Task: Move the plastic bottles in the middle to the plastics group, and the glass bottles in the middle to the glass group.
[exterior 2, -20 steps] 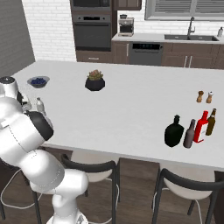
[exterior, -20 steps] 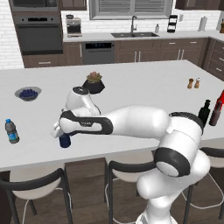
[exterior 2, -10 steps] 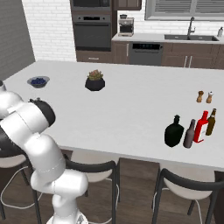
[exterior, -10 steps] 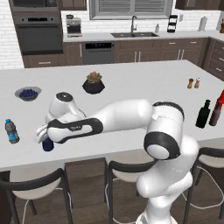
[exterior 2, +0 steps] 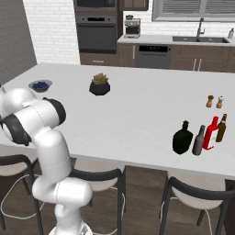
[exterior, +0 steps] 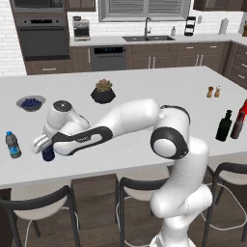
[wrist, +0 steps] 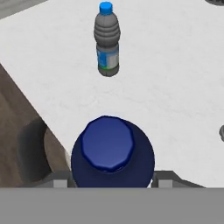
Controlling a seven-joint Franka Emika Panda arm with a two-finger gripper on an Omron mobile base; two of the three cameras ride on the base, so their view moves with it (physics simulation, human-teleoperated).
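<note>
The small navy-blue plastic bottle (wrist: 113, 151) with its blue cap sits between my gripper's fingers (wrist: 61, 179), and my gripper (exterior: 43, 144) is shut on it. It hangs low over the counter's front left edge (exterior: 29, 176); whether it touches the top I cannot tell. The clear bottle with a blue label (exterior: 13, 144) stands a short way to its left, also ahead in the hand view (wrist: 107, 39). Far right, the squat black bottle (exterior 2: 183, 138) and slim brown bottle (exterior 2: 199, 140) stand beside the tall red bottle (exterior 2: 211, 133).
A potted plant (exterior: 102, 91) and a bowl of blueberries (exterior: 31, 102) stand further back on the counter. Two small shakers (exterior: 213, 91) are at the back right. Stools (exterior: 38, 202) line the near side below the counter edge.
My arm has swung left along the front of the counter, carrying the navy bottle closer to the clear labelled bottle. The glass bottles have not moved.
</note>
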